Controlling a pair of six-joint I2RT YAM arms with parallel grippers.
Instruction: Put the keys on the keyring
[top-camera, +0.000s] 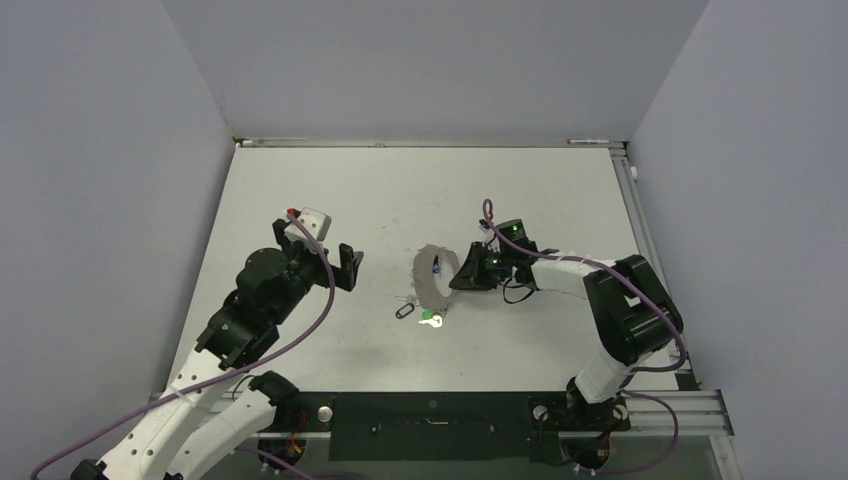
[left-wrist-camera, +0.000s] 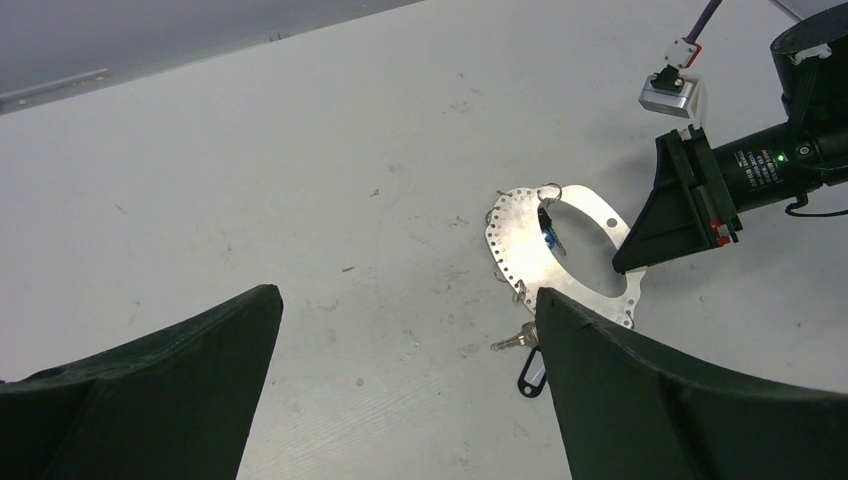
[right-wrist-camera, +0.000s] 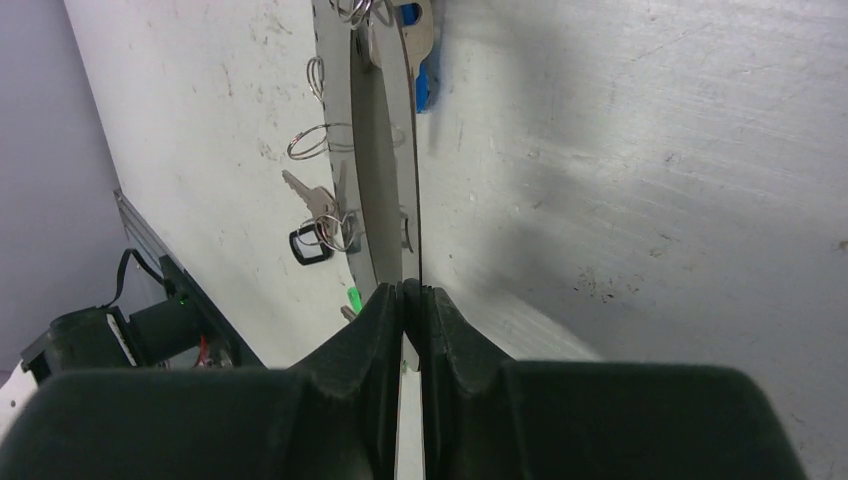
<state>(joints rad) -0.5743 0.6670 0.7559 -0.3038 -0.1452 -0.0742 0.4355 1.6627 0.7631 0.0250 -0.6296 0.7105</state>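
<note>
Grip first: your right gripper (right-wrist-camera: 412, 290) is clenched on the rim of the keyring (left-wrist-camera: 510, 245), standing that flat silvery hoop on edge just right of centre in the top view. Hanging at the hoop's far end is the blue key (right-wrist-camera: 423, 85), apparently strung already. The green key (top-camera: 432, 320) lies on the table (top-camera: 300, 190) just below the hoop, beside a small black loop (top-camera: 404, 311). Your left gripper (top-camera: 345, 268) gapes empty, left of centre. You are likely still placing the hoop: keep it idle while the right gripper shifts the hoop and then lets go. Bare tabletop lies beyond the hoop, and the walls stand well off.
</note>
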